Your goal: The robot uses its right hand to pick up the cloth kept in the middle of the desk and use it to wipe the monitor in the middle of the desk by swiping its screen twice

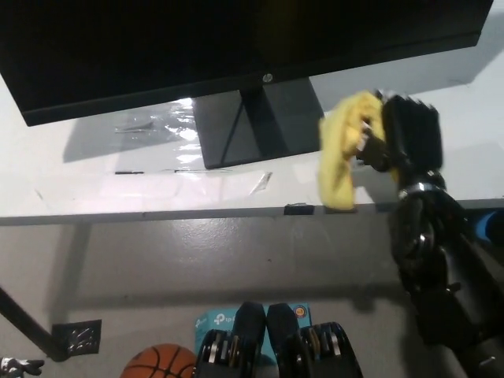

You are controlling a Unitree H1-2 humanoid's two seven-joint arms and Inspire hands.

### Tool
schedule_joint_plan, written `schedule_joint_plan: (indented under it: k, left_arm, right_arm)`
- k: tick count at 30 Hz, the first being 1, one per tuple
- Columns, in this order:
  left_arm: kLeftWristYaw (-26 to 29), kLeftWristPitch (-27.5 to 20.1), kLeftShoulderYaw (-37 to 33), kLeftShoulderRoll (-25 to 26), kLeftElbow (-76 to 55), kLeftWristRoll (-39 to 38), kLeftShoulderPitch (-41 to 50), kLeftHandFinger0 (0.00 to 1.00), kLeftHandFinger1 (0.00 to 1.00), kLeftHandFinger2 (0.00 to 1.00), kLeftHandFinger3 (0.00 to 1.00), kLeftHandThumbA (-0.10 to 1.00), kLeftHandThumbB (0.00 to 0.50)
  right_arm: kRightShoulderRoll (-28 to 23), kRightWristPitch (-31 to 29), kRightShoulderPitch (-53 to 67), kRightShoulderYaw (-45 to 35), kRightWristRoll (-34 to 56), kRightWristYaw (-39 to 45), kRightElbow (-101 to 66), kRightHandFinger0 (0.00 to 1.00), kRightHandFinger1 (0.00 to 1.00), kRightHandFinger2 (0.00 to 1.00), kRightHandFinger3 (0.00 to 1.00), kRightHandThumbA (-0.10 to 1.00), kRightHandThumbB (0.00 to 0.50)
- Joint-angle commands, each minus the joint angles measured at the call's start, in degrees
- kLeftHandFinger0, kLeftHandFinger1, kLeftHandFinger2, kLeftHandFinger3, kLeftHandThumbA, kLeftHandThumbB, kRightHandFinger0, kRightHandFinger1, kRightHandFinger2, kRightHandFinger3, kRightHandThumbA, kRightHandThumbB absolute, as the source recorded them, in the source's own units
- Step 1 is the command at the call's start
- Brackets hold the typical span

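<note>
We grip the yellow cloth [340, 161] in our right hand [405, 142], clear of the monitor [197, 47], and should lower it gently onto the desk [94, 189].

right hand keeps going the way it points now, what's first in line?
The right hand, shut on the cloth, points toward picture top. Likely first contact is the right part of the monitor, knuckles leading, though depth is unclear and it may pass in front.

White desk [118, 193] above grey floor [157, 260]; basketball [157, 364] below.
</note>
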Motion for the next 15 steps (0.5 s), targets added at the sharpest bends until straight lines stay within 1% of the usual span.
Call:
schedule_joint_plan:
  k: [1, 2, 4, 6, 7, 8, 9, 10, 11, 12, 13, 14, 15]
  left_arm:
    - [0.18, -0.85, 1.29, 0.7, -1.32, -0.65, 0.43, 0.48, 0.5, 0.65, 0.85, 0.31, 0.19]
    - [0.11, -0.53, 1.45, 0.68, -1.33, -0.97, 0.41, 0.48, 0.5, 0.65, 0.85, 0.31, 0.203]
    - [0.15, -0.44, 1.76, 0.55, -1.53, -1.05, 0.63, 0.47, 0.49, 0.64, 0.84, 0.3, 0.197]
    - [-0.02, -1.37, 2.03, 0.54, -1.14, -1.07, 0.93, 0.45, 0.49, 0.64, 0.83, 0.3, 0.191]
    - [0.09, -1.2, 2.08, 0.47, -1.47, -0.88, 1.01, 0.45, 0.49, 0.64, 0.84, 0.29, 0.185]
    - [0.16, -1.01, 2.24, 0.34, -1.72, -0.9, 1.26, 0.45, 0.49, 0.64, 0.83, 0.3, 0.193]
    - [0.02, -1.51, 2.31, 0.37, -1.63, -0.85, 1.53, 0.46, 0.49, 0.65, 0.82, 0.31, 0.183]
    - [-0.22, -2.19, 2.25, 0.48, -1.35, -0.72, 1.53, 0.46, 0.49, 0.65, 0.82, 0.31, 0.18]
    - [-0.2, -1.9, 2.38, 0.39, -1.27, -0.91, 1.47, 0.46, 0.49, 0.64, 0.82, 0.31, 0.184]
    - [-0.13, -1.66, 2.39, 0.39, -1.28, -0.82, 1.48, 0.47, 0.49, 0.64, 0.81, 0.3, 0.174]
    - [-0.13, -1.46, 2.44, 0.37, -1.3, -0.87, 1.49, 0.47, 0.49, 0.64, 0.81, 0.3, 0.174]
    - [-0.14, -1.46, 2.45, 0.35, -1.3, -0.86, 1.48, 0.47, 0.49, 0.64, 0.81, 0.3, 0.174]
    - [-0.31, -1.07, 2.69, 0.27, -1.11, -1.51, 1.31, 0.45, 0.48, 0.63, 0.81, 0.27, 0.167]
  right_arm:
    - [-1.3, -2.52, -3.68, -1.46, 1.47, -0.22, 2.14, 0.0, 0.01, 0.33, 0.32, -0.1, 0.152]
    - [-1.81, -1.87, -4.35, -1.63, 1.49, 0.26, 3.79, 0.0, 0.02, 0.34, 0.32, -0.1, 0.092]
    - [-2.31, -1.38, -5.66, -1.78, 1.49, 0.35, 6.92, 0.0, 0.03, 0.31, 0.29, -0.1, 0.072]
    - [-2.58, -1.28, -6.8, -1.59, 0.95, -0.53, 10.05, 0.0, 0.0, 0.27, 0.31, -0.1, 0.063]
    - [-2.59, -0.72, -7.52, -1.83, 1.11, -0.59, 11.91, 0.0, 0.01, 0.29, 0.27, -0.1, 0.042]
    - [-2.64, -0.84, -8.3, -2.03, 1.04, -1.88, 14.53, 0.0, 0.05, 0.32, 0.27, -0.1, 0.092]
    - [-2.55, -0.85, -8.67, -2.0, 1.0, -2.3, 15.73, 0.01, 0.09, 0.35, 0.37, -0.1, 0.102]
    - [-2.56, -0.82, -9.12, -2.01, 0.97, -2.71, 17.04, 0.0, 0.08, 0.31, 0.4, -0.1, 0.1]
    - [-2.42, 0.14, -10.27, -2.49, 1.18, -1.74, 19.44, 0.07, 0.17, 0.38, 0.49, -0.1, 0.074]
    - [-2.16, 0.25, -11.31, -2.65, 1.32, -2.88, 21.7, 0.0, 0.1, 0.29, 0.51, -0.1, 0.077]
    - [-1.93, 0.25, -12.07, -2.75, 1.4, -3.9, 23.28, 0.0, 0.06, 0.24, 0.51, -0.1, 0.076]
    - [-1.9, 0.22, -12.18, -2.73, 1.47, -4.06, 23.54, 0.0, 0.04, 0.21, 0.51, -0.1, 0.075]
    - [-1.27, 0.25, -13.72, -3.4, 1.49, -4.36, 25.86, 0.0, 0.05, 0.22, 0.56, -0.1, 0.102]
